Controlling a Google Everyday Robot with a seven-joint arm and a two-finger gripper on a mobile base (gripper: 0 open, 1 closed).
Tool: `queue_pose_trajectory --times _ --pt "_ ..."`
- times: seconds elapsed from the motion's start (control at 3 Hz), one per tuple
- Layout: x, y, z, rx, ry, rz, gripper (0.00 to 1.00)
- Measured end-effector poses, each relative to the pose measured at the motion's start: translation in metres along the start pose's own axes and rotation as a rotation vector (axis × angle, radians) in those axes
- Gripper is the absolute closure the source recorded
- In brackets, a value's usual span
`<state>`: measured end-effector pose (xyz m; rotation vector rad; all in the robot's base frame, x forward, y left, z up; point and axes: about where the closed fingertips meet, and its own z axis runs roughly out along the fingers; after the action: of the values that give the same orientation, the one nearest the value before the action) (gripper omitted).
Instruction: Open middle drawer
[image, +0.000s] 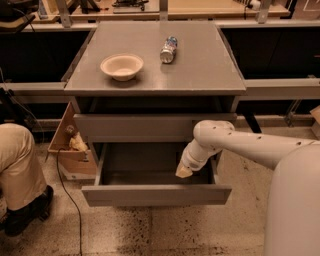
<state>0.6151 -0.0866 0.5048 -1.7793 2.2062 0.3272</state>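
Observation:
The grey cabinet (155, 80) has its middle drawer (155, 194) pulled out toward me, and its shallow grey tray (140, 167) shows nothing in it. The taller upper drawer above it is partly open. The lowest drawer is hidden under the open one. My gripper (183, 171) hangs from the white arm (235, 142), which reaches in from the right. Its tan tip is over the right side of the open tray, just behind the drawer's front panel and apart from it.
A beige bowl (121, 66) and a can lying on its side (169, 49) rest on the cabinet top. A cardboard box (70, 145) and a person's leg and shoe (20, 175) are at the left, with a cable (65, 190) on the floor. My white body (295, 200) fills the right.

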Motion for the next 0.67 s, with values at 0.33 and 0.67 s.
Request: queue_pose_trajectory --times 0.33,0.67 --pt "-0.007 -0.017 0.016 0.044 -0.085 0.037 1.00" --pt "-0.013 -0.035 0.037 0.068 -0.136 0.072 1.00"
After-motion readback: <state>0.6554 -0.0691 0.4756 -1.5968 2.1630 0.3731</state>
